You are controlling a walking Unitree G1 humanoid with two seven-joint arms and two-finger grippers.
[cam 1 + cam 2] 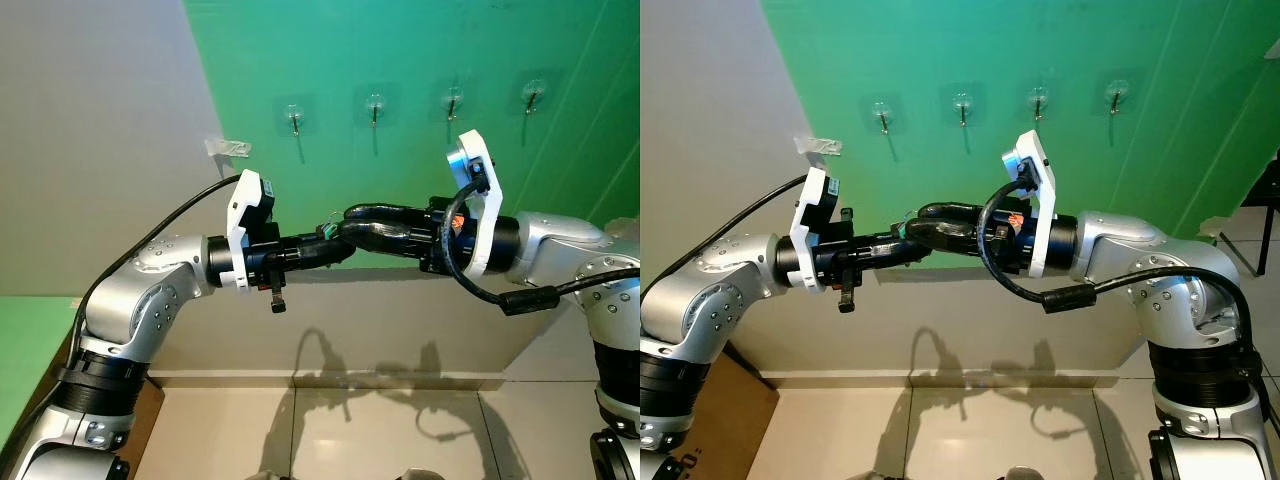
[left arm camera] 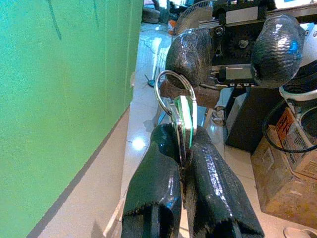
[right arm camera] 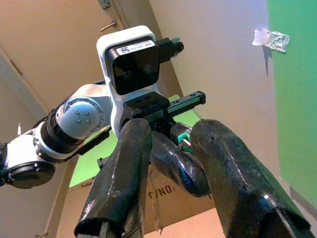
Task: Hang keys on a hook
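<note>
Four clear hooks (image 1: 375, 105) are stuck in a row on the green wall (image 1: 400, 50), above and behind my arms. My left gripper (image 1: 342, 247) reaches to the right and is shut on the keys (image 2: 174, 94), a silver ring with a green tag (image 2: 185, 116). The ring sticks out past the fingertips. My right gripper (image 1: 350, 226) reaches left to meet it and is open. Its two black fingers (image 3: 124, 168) are just beyond and above the tip of the left gripper, and the green tag (image 3: 184, 136) sits by one of them. The keys (image 1: 326, 229) hang well below the hooks.
A grey wall (image 1: 90, 120) adjoins the green one on the left, with a scrap of clear tape (image 1: 228, 148) at the seam. A beige base strip (image 1: 400, 320) runs below the green wall. Tiled floor (image 1: 380, 430) lies beneath, and a cardboard box (image 1: 150, 400) stands at the lower left.
</note>
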